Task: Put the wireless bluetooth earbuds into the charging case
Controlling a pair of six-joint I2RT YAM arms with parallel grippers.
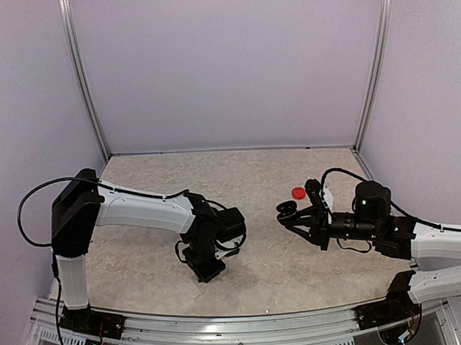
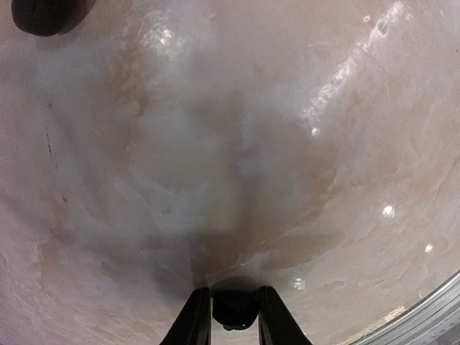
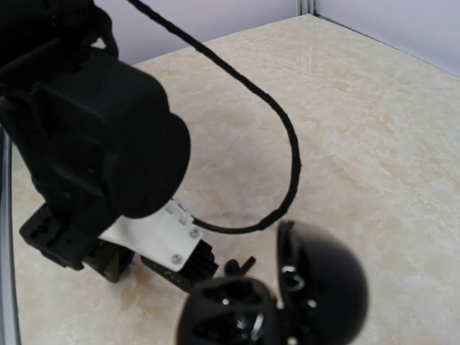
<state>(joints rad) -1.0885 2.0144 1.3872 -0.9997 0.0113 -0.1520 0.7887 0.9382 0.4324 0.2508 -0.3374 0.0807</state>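
Black plastic fills the bottom of the right wrist view: the charging case (image 3: pixel 230 320) sits there with its lid (image 3: pixel 323 279) swung up and open to the right, its inner wells facing the camera (whether a bud lies in them is too blurred to tell). Beyond it in that view the left arm (image 3: pixel 93 144) stands over the pale marbled desk (image 1: pixel 246 172). Seen from above, the right claw (image 1: pixel 291 216) reaches leftward over the middle of the desk, and its two prongs narrow in on the case, which it appears to grip at their tips; the case is clear of the surface. Just behind the case, toward the back wall, a small red round thing (image 1: pixel 298 192) lies on the desk, too small to name with any certainty. The left claw (image 1: pixel 205 270) points straight down, well to the left of the case and nearer the front edge. Its own wrist view shows its fingers (image 2: pixel 195 320) drawn close together and pinching a small rounded black earbud (image 2: pixel 233 309) between them, just above the glossy desk. A dark rounded shape (image 2: pixel 43 14) sits cut off in the top left corner of that view, and what it is cannot be made out.
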